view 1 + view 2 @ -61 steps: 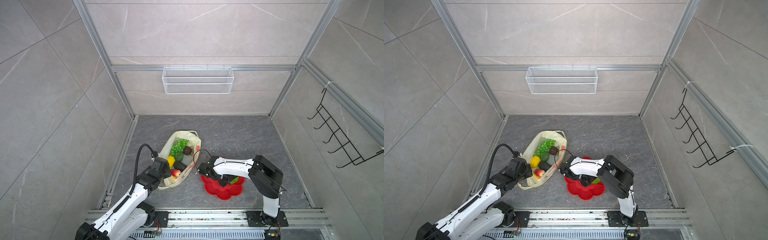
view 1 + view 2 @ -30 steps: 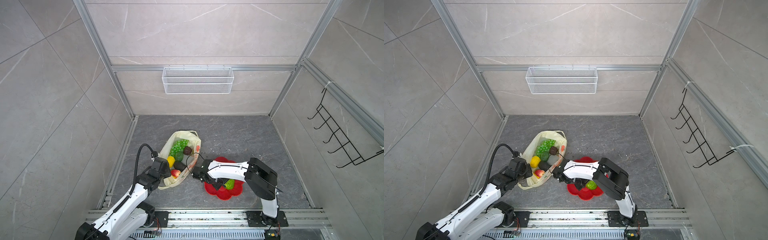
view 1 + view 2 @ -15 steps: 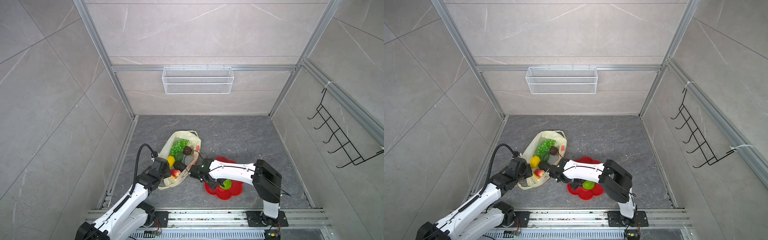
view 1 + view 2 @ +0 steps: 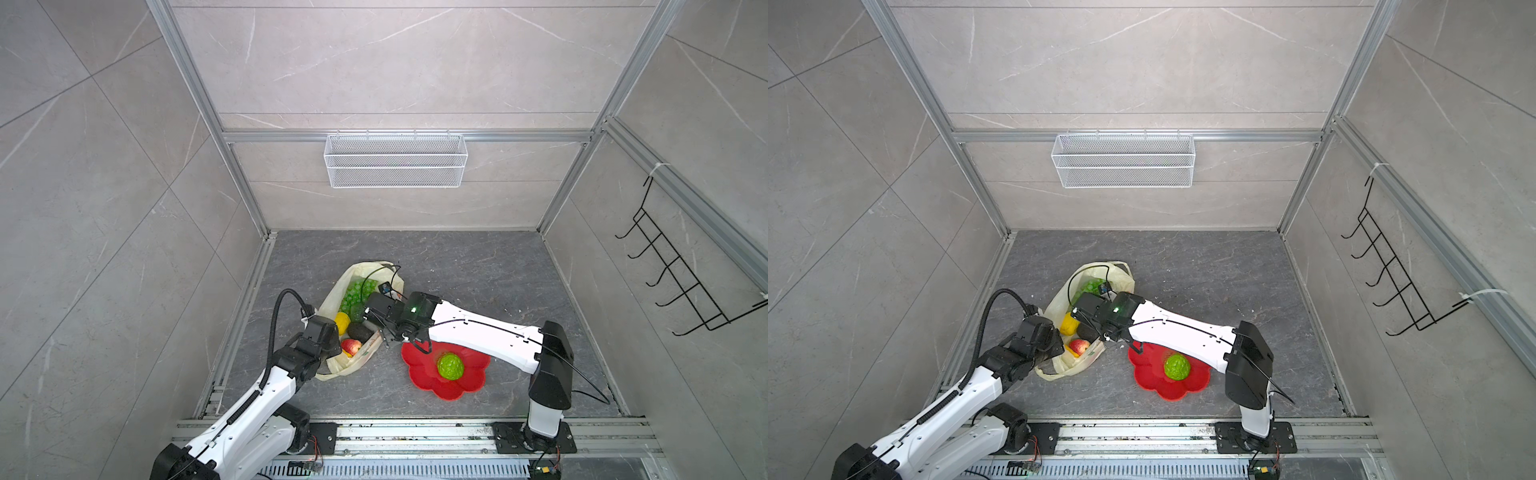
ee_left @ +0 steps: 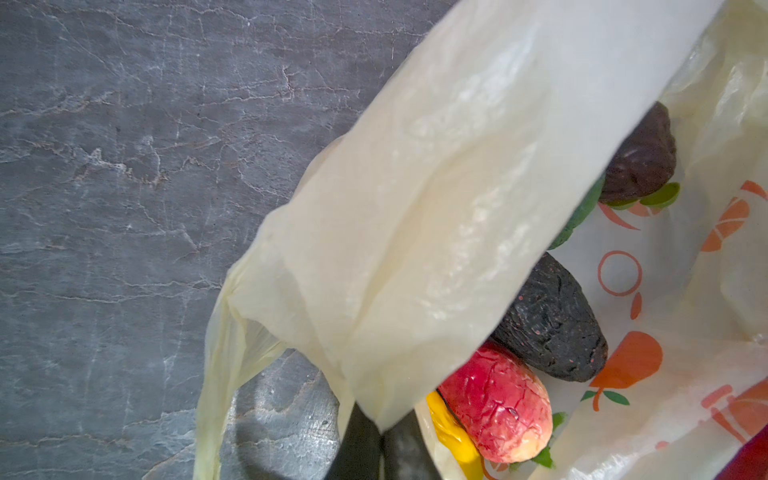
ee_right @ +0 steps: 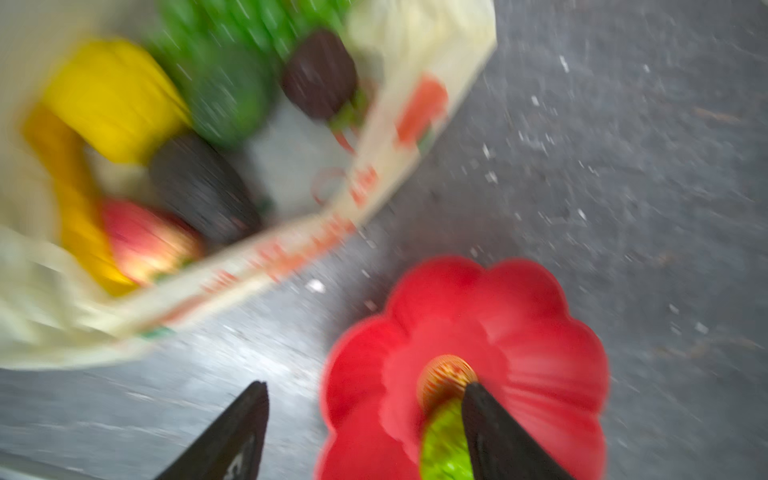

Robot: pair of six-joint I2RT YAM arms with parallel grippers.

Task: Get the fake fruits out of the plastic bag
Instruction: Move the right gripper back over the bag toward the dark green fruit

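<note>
Evidently left jaws clench the rim of the thin cream-yellow plastic bag point(image 5: 415, 199) to prop its mouth open; right jaws hover beside it, spread, empty.

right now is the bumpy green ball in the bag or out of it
Out. The bumpy green ball lies on the red flower-shaped plate, beside the plastic bag.

Two white-and-black robot arms extend from the near edge. The left arm point(image 4: 266, 386) stretches away and to the right, with its black wrist bent downward. The left pincer point(image 5: 380, 444) is clamped tight on a fold of the thin cream-yellow plastic bag. The right arm point(image 4: 478, 332) stands at the near right and stretches left across the middle, wrist tilted down. The right pincer point(image 6: 365, 432) has its black fingers spread apart, holding nothing.
</note>
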